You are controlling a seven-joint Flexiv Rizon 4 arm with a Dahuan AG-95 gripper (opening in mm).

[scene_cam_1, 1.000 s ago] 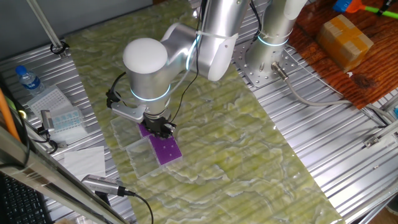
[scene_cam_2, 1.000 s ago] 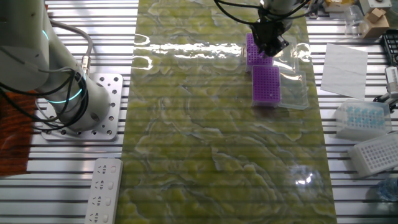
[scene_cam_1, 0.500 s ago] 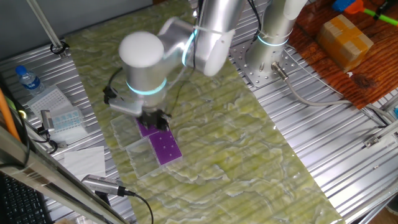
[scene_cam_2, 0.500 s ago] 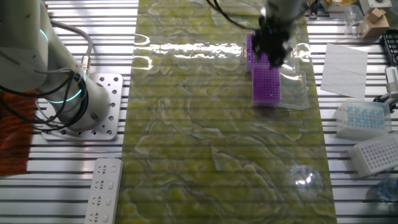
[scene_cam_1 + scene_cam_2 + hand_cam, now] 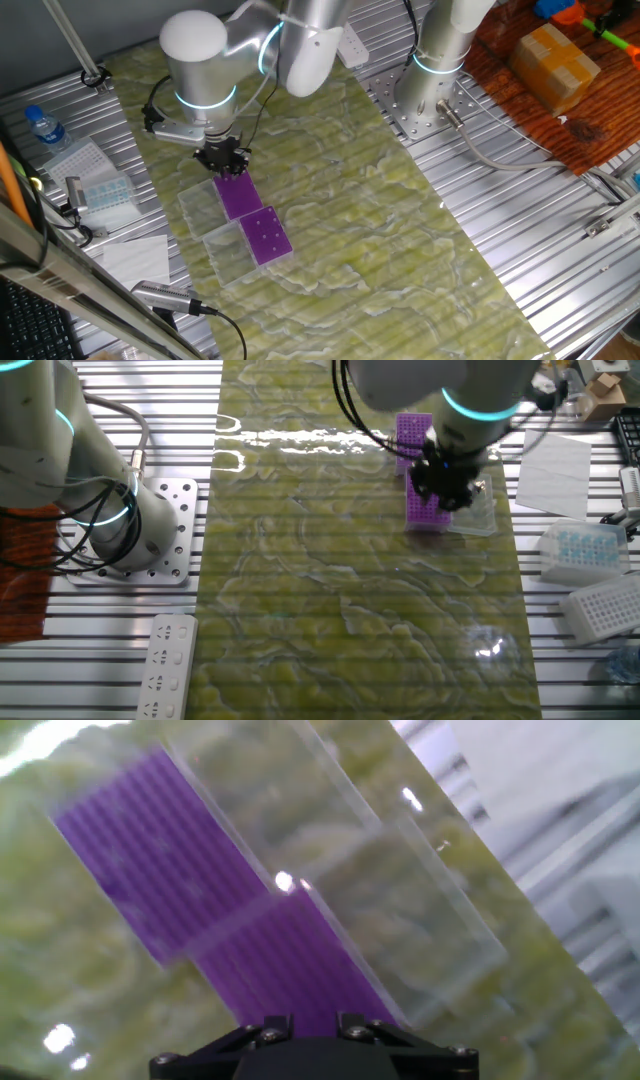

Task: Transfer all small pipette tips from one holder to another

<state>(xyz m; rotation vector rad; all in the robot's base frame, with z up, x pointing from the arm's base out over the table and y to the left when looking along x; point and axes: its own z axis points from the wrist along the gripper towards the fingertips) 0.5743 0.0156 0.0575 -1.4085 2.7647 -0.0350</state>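
Hovering above the far end of the two purple racks, the gripper (image 5: 222, 160) sits over the far rack (image 5: 234, 195), with the near rack (image 5: 266, 237) end to end in front of it. Clear lids (image 5: 225, 251) lie just left of both on the green mat (image 5: 400, 250). The other fixed view has the gripper (image 5: 446, 488) covering part of one rack (image 5: 424, 500).

Hand view is motion-blurred: both racks (image 5: 230, 920) show as purple streaks, clear lids (image 5: 400, 910) beside them. Fingertips are not resolved; cannot tell whether the fingers are spread or pinching anything.

Small pipette tips: a few white dots show on the near rack (image 5: 268, 236); too small to count.

Judgement: a travel step between racks, either fetching or carrying a tip. Next move calls for lining up over a single hole and descending straight; slight offset risks jamming a tip.
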